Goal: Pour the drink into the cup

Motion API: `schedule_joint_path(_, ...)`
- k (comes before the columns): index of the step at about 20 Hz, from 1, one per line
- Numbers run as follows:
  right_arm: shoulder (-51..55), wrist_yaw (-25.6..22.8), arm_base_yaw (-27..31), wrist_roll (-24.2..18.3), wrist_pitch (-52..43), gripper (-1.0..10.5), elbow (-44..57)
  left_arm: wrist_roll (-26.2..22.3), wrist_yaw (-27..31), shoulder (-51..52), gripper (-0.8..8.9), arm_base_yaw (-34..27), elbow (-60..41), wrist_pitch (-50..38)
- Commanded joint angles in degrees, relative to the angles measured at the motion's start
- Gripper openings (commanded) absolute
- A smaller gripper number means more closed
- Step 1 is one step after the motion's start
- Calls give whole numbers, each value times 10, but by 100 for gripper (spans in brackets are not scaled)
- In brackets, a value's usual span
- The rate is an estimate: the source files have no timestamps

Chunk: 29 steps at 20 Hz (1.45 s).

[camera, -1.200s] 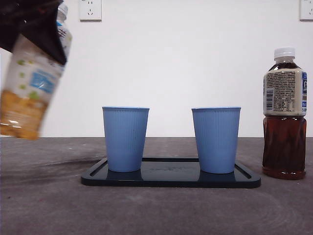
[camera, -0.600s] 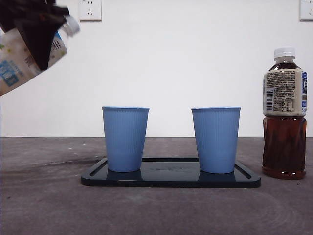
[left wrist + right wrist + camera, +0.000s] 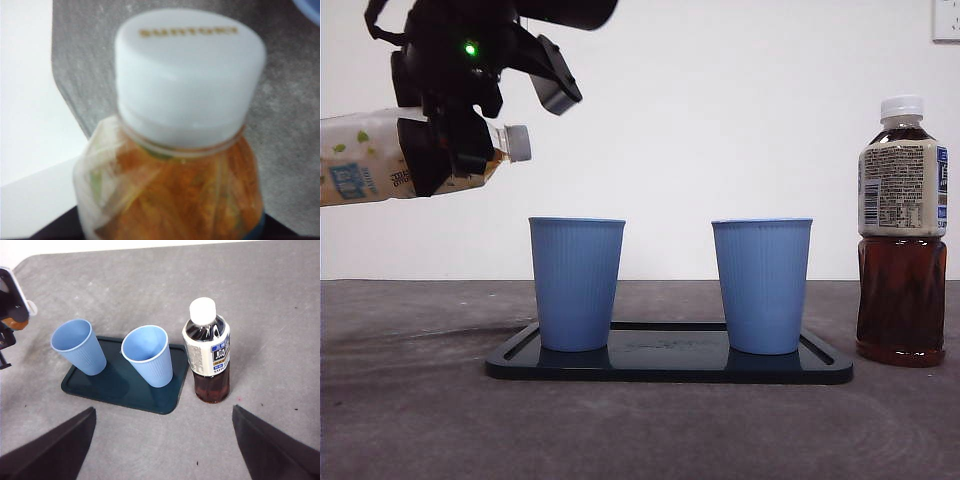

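Note:
My left gripper (image 3: 445, 150) is shut on an orange drink bottle (image 3: 360, 160) and holds it nearly level in the air at the left. Its white cap (image 3: 517, 143) is on and points toward the left blue cup (image 3: 576, 285), higher than the rim and a little short of it. The left wrist view shows the cap (image 3: 187, 75) and the orange drink (image 3: 185, 195) close up. A second blue cup (image 3: 761, 287) stands to the right on the same dark tray (image 3: 670, 365). My right gripper (image 3: 160, 450) is open and empty, high above the table.
A dark tea bottle (image 3: 902, 230) with a white cap stands upright on the grey table, right of the tray. It also shows in the right wrist view (image 3: 207, 355), beside the two cups (image 3: 148, 356) and the tray (image 3: 95, 385).
My left gripper has tipped the orange drink bottle from leaning upright to nearly level and carried it right toward the left cup. The cups and the tea bottle have not moved.

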<state>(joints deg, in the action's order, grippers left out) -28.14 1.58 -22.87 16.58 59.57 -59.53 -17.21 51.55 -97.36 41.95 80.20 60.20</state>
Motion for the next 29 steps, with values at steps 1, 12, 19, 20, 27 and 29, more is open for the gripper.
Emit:
schedule_joint_path(1, -1, 1, -3, 3, -3, 433, -9, -16, 43, -17, 130, 12, 19, -5)
schedule_joint_path(12, -1, 1, -3, 3, -4, 433, -9, -46, 86, -37, 130, 36, 19, -33)
schedule_joint_path(19, -1, 1, -3, 3, -1, 433, -9, -46, 91, -64, 130, 42, 19, -30)
schedule_joint_path(20, -1, 1, -3, 3, -1, 433, -9, -46, 92, -64, 130, 42, 19, -30)
schedule_joint_path(27, -1, -1, -3, 3, -1, 433, -9, -28, 101, -64, 130, 44, 19, -34)
schedule_joint_path(29, -1, -1, -3, -1, -1, 433, -9, 37, 100, -60, 130, 45, 25, -21)
